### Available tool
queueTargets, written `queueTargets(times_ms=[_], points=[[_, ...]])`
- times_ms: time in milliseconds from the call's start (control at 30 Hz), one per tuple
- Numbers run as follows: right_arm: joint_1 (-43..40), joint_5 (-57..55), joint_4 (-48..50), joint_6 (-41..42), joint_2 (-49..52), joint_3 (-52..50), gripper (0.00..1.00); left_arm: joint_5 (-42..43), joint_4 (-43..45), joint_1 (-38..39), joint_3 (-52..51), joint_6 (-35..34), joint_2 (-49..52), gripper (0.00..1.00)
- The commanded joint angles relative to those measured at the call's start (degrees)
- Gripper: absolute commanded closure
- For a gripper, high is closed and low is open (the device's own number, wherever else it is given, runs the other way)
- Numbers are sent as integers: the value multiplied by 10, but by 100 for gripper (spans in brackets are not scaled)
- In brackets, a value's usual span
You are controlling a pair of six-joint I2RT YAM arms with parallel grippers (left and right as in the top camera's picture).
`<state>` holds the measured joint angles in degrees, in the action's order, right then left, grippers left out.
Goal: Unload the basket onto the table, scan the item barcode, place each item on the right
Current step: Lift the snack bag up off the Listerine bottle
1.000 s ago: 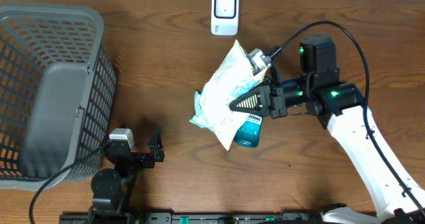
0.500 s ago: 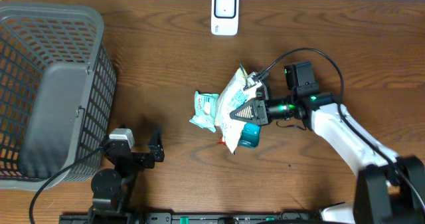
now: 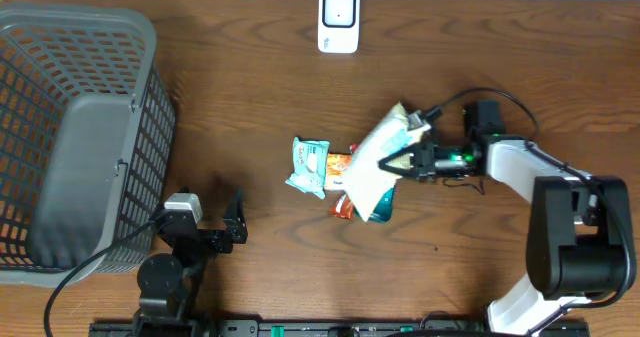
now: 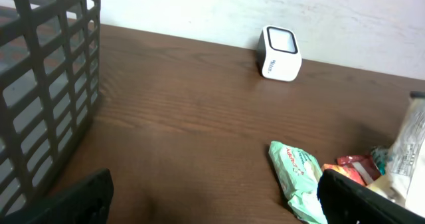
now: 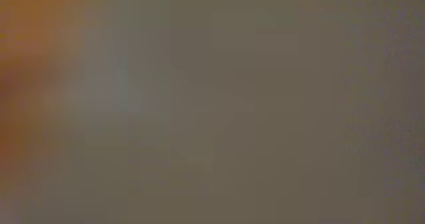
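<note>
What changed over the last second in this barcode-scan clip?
The right gripper, still shut on the white bag, carried it away from the scanner and lowered it toward the table, just right of the green packet. Nothing was released. The left gripper stayed open and parked. The basket, scanner and green packet did not move.

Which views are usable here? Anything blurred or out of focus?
Right wrist: unusable, a featureless brown-grey blur with nothing identifiable. Overhead: sharp and evenly lit, and the white packet in the right gripper reads clearly. Left wrist: scanner and table in focus, its own fingers dark and soft at the bottom corners.
</note>
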<state>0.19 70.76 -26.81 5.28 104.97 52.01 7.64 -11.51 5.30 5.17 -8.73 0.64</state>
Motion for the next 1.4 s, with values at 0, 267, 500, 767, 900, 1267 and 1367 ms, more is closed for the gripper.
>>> queueTargets(times_ms=[0,267,500,767,900,1267,1367], points=[[-42,-183,-25,-11,3,-1,99,9,-4,-3,-14,8,0,2],[-57,-377,1,-45,3,-1,99,9,-4,-3,-14,8,0,2],[-57,-513,3,-67,3,-2,99,9,-4,-3,-14,8,0,2],[-58,-374,11,-151,3,0,99,9,-4,-3,-14,8,0,2],[-59,-182,13,-215,2,15,99,9,-4,-3,-14,8,0,2],[-76,188,95,-282,2,31,99,9,-4,-3,-14,8,0,2],[-76,188,97,-280,2,31,99,9,-4,-3,-14,8,0,2]])
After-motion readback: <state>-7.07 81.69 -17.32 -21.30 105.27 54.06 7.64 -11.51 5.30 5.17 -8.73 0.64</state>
